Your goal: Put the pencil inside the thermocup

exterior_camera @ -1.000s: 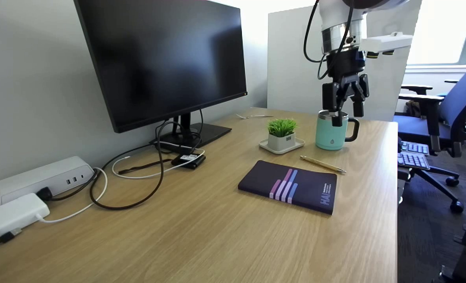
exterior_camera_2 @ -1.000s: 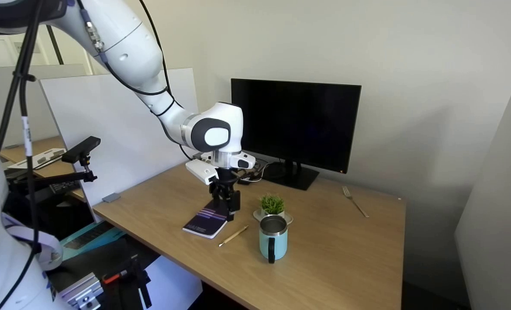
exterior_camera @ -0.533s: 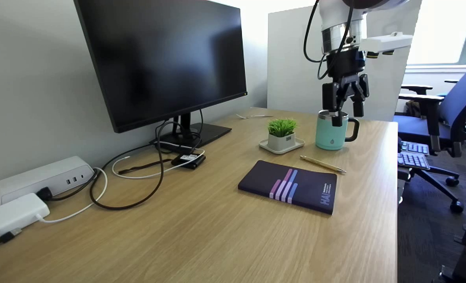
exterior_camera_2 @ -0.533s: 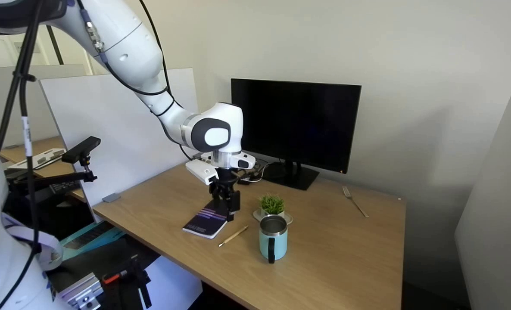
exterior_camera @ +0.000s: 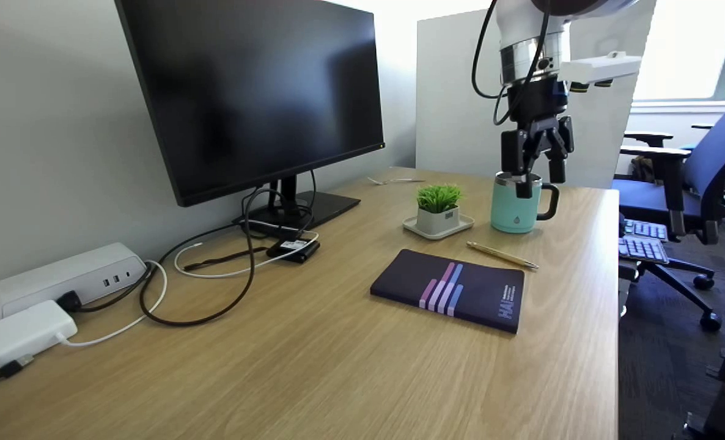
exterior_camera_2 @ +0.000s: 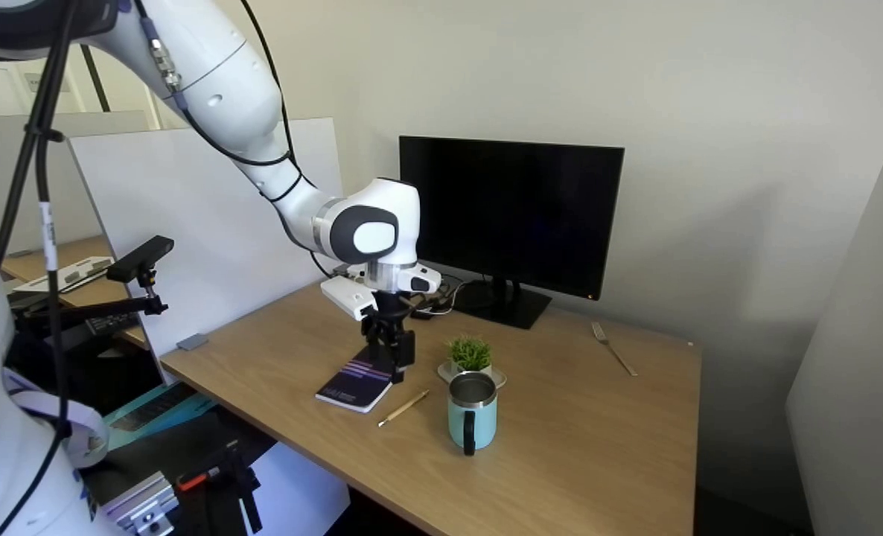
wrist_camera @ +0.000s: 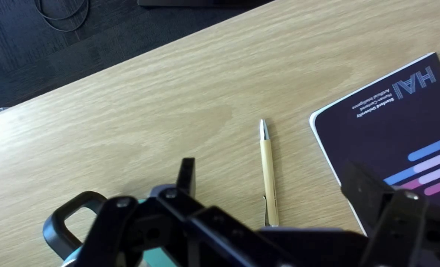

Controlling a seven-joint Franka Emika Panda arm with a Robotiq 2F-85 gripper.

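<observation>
One wooden desk [exterior_camera: 313,373] takes up the most room. Over it reaches a white robot arm [exterior_camera_2: 248,112], and beyond the desk stands a blue office chair [exterior_camera: 720,146]. Next in size comes a black screen [exterior_camera_2: 512,216], upright on its foot toward the back. From the end of the arm, above the desk, hangs the black gripper [wrist_camera: 272,187], its fingers spread wide. A dark notebook [exterior_camera: 399,275] lies flat, striped in pink, lilac and blue. Near it a mint-green mug [exterior_camera: 512,208] stands upright, its steel-rimmed mouth facing up and its black handle turned away from the screen. Close to the mug sits a small green plant [exterior_camera: 439,198] in a pale pot [exterior_camera: 437,221] on a dish [exterior_camera: 465,223]. Well apart from these, a fork [exterior_camera_2: 601,335] lies on the desk, tines toward the back. Thinnest of all, the pencil [wrist_camera: 268,170] lies flat on the desk between notebook and mug, touching neither, its silver tip toward the desk's edge; in the wrist view it shows in the gap between the spread fingers.
</observation>
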